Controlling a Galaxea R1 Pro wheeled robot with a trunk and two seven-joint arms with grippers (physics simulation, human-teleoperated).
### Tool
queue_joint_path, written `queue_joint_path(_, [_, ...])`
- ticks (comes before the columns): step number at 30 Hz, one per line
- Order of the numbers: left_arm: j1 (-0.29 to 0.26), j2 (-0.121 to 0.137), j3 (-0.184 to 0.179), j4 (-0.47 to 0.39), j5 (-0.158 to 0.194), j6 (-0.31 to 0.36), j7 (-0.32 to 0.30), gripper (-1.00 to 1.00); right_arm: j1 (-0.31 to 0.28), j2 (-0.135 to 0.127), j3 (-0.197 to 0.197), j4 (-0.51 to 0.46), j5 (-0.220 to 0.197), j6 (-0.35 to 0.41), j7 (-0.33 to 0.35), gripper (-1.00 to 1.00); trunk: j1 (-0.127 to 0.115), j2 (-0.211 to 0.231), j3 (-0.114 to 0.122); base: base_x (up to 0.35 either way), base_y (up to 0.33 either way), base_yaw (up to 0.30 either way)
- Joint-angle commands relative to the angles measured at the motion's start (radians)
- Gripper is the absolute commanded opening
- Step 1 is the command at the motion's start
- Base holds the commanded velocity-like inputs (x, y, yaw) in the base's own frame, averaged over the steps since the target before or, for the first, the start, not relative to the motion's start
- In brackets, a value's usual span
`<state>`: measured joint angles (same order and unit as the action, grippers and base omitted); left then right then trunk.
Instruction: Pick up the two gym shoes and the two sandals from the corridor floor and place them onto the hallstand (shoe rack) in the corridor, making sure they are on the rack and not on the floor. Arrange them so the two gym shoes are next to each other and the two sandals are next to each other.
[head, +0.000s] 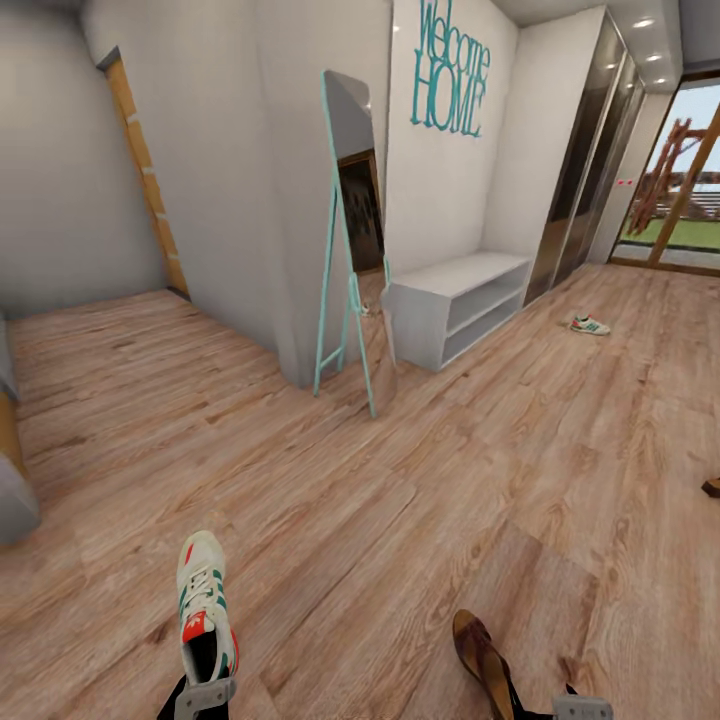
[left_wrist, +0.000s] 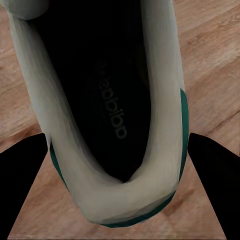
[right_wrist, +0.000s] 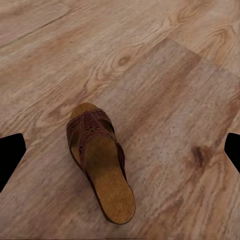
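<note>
- A white lace-up gym shoe with green side stripes and a red-orange tongue (head: 203, 605) sits at the lower left of the head view, toe pointing away, its heel at the left gripper (head: 205, 695); in the left wrist view its dark insole and cream heel collar (left_wrist: 120, 150) lie between the 2 black fingers (left_wrist: 22, 175), so the left gripper is grasping this shoe.
- A flat dark-brown leather sandal with a tan sole (head: 483, 655) shows at the lower right of the head view, just ahead of the right gripper (head: 582, 708). In the right wrist view the sandal (right_wrist: 100, 165) lies on the planks with the black fingertips (right_wrist: 10, 155) spread wide at both edges, apart from it: the right gripper is released.
- A 2nd gym shoe (head: 589, 325) lies on the light-brown wood-plank corridor floor (head: 420, 480), well apart, near the hallstand.
- The light-grey hallstand with a low bench top and open shelves (head: 455, 305) stands against the far wall.
- A teal-framed standing mirror (head: 350, 240) leans beside it, to the left of the teal "Welcome HOME" wall lettering (head: 450, 70).
</note>
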<state>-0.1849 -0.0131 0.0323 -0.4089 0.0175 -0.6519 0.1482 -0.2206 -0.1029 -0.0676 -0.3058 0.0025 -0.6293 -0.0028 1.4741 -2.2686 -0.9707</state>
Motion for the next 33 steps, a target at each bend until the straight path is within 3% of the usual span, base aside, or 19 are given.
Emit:
queue_joint_path(1, [-0.001,-0.001,0.003,0.0,0.001,-0.003,-0.001,-1.0,0.0,0.0,-0.002,0.001,0.001,-0.003,0.0,1.0,-0.001,0.0,-0.001,-0.225,-0.163,0.279])
queue_joint_path(8, [-0.002,-0.001,-0.003,-0.011,-0.005,-0.001,-0.003,-1.0,0.0,0.0,-0.003,-0.002,0.001,-0.002,0.0,1.0,-0.001,0.0,-0.001,-0.193,-0.139,0.249])
queue_joint_path(12, [-0.019,0.001,-0.002,-0.009,-0.005,0.02,-0.008,-1.0,-0.001,-0.005,-0.003,-0.058,0.007,0.021,0.005,1.0,-0.001,0.0,-0.001,-0.02,-0.014,0.029])
queue_joint_path(13, [-0.05,0.001,-0.001,-0.012,-0.006,0.048,-0.009,-1.0,0.0,-0.007,-0.003,-0.109,0.008,0.081,0.006,1.0,-0.001,0.0,-0.001,-0.005,-0.004,0.008])
queue_joint_path(14, [-0.115,0.001,-0.003,-0.008,-0.005,0.116,-0.012,-1.0,0.0,-0.01,-0.003,-0.188,0.008,0.205,0.008,1.0,-0.001,0.0,-0.001,-0.002,-0.002,0.003])
queue_joint_path(17, [-0.186,0.0,-0.004,-0.004,-0.003,0.204,-0.014,-1.0,0.0,-0.011,-0.003,-0.262,0.008,0.326,0.009,1.0,-0.001,0.0,-0.001,-0.001,-0.001,0.002])
queue_joint_path(18, [-0.229,0.0,-0.004,-0.004,-0.002,0.263,-0.015,-1.0,-0.001,-0.011,-0.003,-0.31,0.008,0.393,0.01,1.0,-0.001,0.0,-0.001,0.0,0.0,0.0])
queue_joint_path(19, [-0.326,-0.005,-0.007,-0.009,-0.002,0.374,-0.025,-1.0,-0.002,-0.011,0.001,-0.376,0.009,0.475,0.012,1.0,-0.001,0.0,-0.001,0.0,0.0,0.0])
queue_joint_path(20, [-0.359,-0.005,-0.009,-0.012,-0.002,0.412,-0.041,-1.0,-0.001,-0.011,0.047,-0.366,0.01,0.482,0.012,1.0,-0.001,0.0,-0.001,0.0,0.0,0.0])
queue_joint_path(23, [-0.366,-0.007,-0.009,-0.014,-0.002,0.42,-0.045,-1.0,-0.001,-0.012,0.074,-0.356,0.011,0.482,0.012,1.0,-0.001,0.0,-0.001,0.0,0.0,0.0])
queue_joint_path(33, [-0.365,-0.01,-0.012,-0.014,-0.004,0.42,-0.047,-1.0,0.0,-0.012,0.087,-0.354,0.01,0.483,0.011,1.0,-0.001,0.0,-0.001,0.106,-0.072,0.001])
